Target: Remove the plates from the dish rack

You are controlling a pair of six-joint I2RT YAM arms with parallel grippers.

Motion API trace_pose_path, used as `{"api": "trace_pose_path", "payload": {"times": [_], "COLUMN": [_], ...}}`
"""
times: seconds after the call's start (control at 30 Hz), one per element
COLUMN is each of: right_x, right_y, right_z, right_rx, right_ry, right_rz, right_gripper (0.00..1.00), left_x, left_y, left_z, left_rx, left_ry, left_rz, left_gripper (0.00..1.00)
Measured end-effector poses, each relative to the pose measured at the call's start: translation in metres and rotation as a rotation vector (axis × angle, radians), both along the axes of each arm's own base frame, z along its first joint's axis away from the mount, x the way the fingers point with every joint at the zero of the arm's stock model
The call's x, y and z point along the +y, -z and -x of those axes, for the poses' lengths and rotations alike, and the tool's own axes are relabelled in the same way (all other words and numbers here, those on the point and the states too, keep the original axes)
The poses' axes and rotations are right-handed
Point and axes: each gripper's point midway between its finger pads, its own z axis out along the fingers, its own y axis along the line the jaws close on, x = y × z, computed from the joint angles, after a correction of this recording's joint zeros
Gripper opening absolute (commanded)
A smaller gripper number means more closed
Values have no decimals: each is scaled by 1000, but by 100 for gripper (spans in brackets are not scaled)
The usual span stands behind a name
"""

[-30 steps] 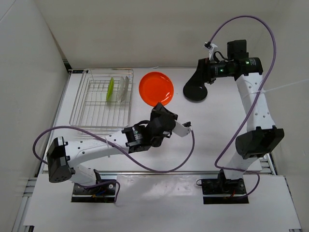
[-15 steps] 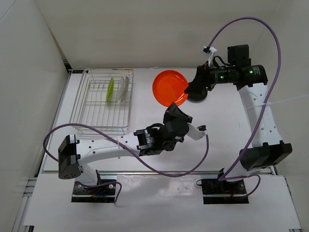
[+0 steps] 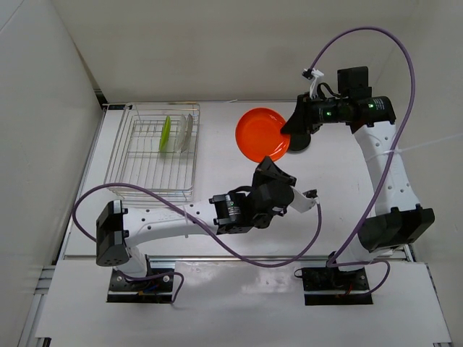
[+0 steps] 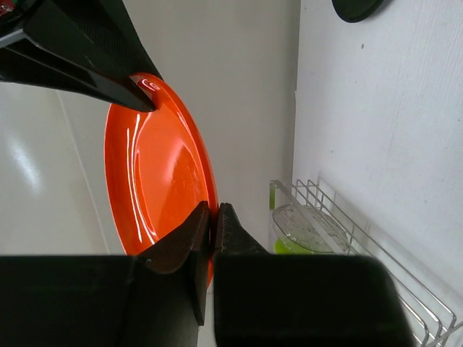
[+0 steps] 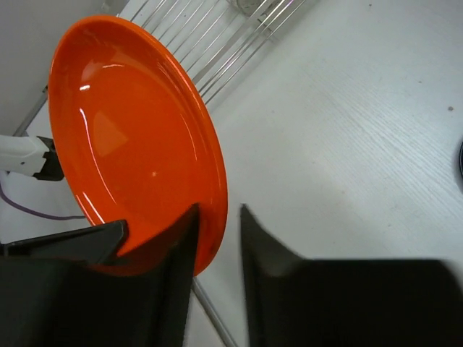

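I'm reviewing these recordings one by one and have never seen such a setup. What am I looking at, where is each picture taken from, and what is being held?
This is a robot: a left arm and a right arm bolted at the near edge of a table, each ending in a two-finger gripper. The wide picture is from a fixed camera above and behind the arms; the other two are from wrist cameras. The left gripper is shut on the rim of the orange plate, holding it off the table. The right gripper has its fingers either side of another part of that rim, with a gap showing: probably a handover. A black plate lies on the table. The dish rack holds a lime green plate and a clear plate, both on edge.
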Motion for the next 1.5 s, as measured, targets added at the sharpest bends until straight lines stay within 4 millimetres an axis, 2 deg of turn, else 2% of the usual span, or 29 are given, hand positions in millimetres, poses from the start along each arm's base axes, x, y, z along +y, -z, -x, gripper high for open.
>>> {"api": "trace_pose_path", "payload": {"times": [0.07,0.1,0.23,0.37,0.47,0.5,0.63,0.67,0.77,0.8,1.03,1.13,1.23,1.3,1.4,1.5], "right_x": [0,1,2,2,0,0,-7,-10,-24,-31,-91,-112,-125,-132,-141,-149], "right_y": [1,2,1,-1,-4,-5,-6,-5,-3,-1,24,50,89,119,162,191], "right_z": [-1,-2,-1,1,2,2,5,3,-11,-18,-80,-112,-140,-159,-180,-196], "right_rx": [-1,3,20,27,23,21,29,33,43,47,45,63,125,170,231,263], "right_ry": [3,4,9,13,23,27,53,65,142,187,538,643,705,735,765,783], "right_rz": [-3,-4,-25,-37,-53,-60,-71,-76,-78,-76,8,59,122,163,224,270], "right_gripper": [19,12,0,0,0,0,0,0,0,0,0,0,0,0,0,0], "left_x": [-1,-1,-3,-2,-2,-3,-2,-2,3,5,28,47,81,110,161,211], "left_y": [1,2,10,10,8,8,3,0,-3,-2,37,48,50,46,26,2], "left_z": [0,0,-1,-1,-2,-3,-10,-11,-13,-13,-6,-18,-52,-79,-121,-156], "left_rx": [5,9,21,25,21,23,19,21,40,52,163,191,220,241,269,281], "left_ry": [-4,-5,-15,-24,-25,-21,-36,-41,-57,-62,-74,-129,-249,-351,-524,-669], "left_rz": [4,1,-13,-10,-9,-12,-3,2,-3,-11,-187,-225,-206,-163,-37,159], "left_gripper": [11,11,11,11,32,57,73,77,96,99,99,99,99,99,99,99]}}
